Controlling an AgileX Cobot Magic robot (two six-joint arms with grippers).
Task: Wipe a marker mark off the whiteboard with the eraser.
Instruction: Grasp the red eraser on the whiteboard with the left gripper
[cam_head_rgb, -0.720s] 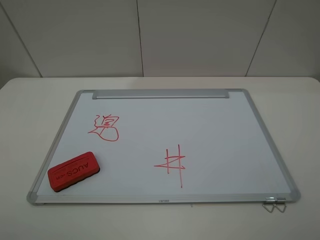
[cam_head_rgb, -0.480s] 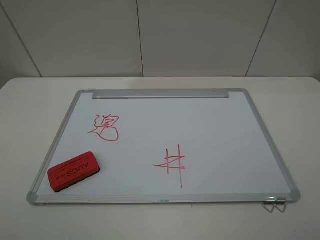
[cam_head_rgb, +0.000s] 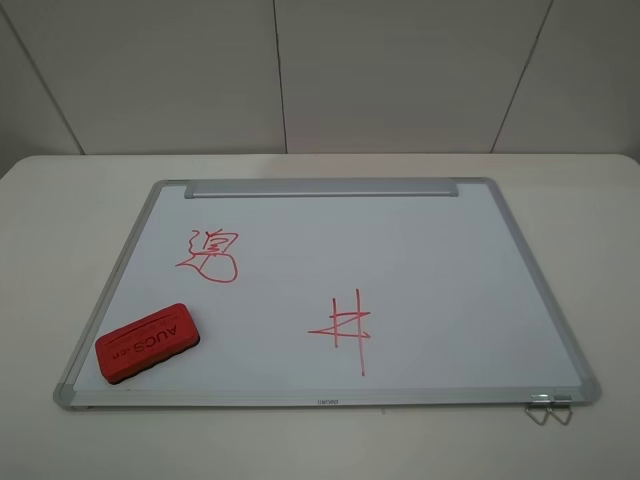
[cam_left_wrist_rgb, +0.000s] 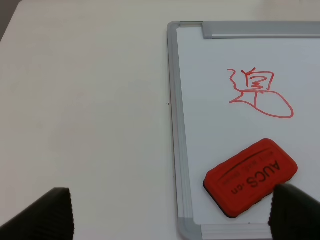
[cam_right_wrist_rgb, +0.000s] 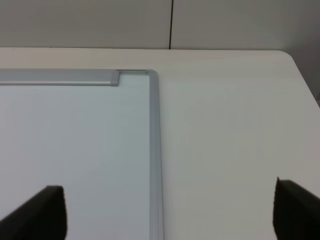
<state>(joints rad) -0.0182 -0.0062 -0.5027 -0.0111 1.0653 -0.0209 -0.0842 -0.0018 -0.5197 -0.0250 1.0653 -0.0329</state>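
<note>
The whiteboard (cam_head_rgb: 420, 260) lies flat on the bench (cam_head_rgb: 60, 230). The eraser (cam_head_rgb: 148, 342) rests on the whiteboard's near-left corner. The marker mark (cam_head_rgb: 210, 256) sits farther back on the whiteboard's left part, apart from the eraser. A red hash (cam_head_rgb: 342, 325) marks the whiteboard's middle. The left end effector (cam_left_wrist_rgb: 172, 215) hangs released over the whiteboard's left edge, and the right end effector (cam_right_wrist_rgb: 170, 212) hangs released over its right edge.

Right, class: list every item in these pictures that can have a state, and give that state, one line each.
whiteboard: lying flat, marked.
marker mark: intact, unwiped.
hash mark: intact.
eraser: resting on the whiteboard, label up, unheld.
left gripper: open, empty.
right gripper: open, empty.
</note>
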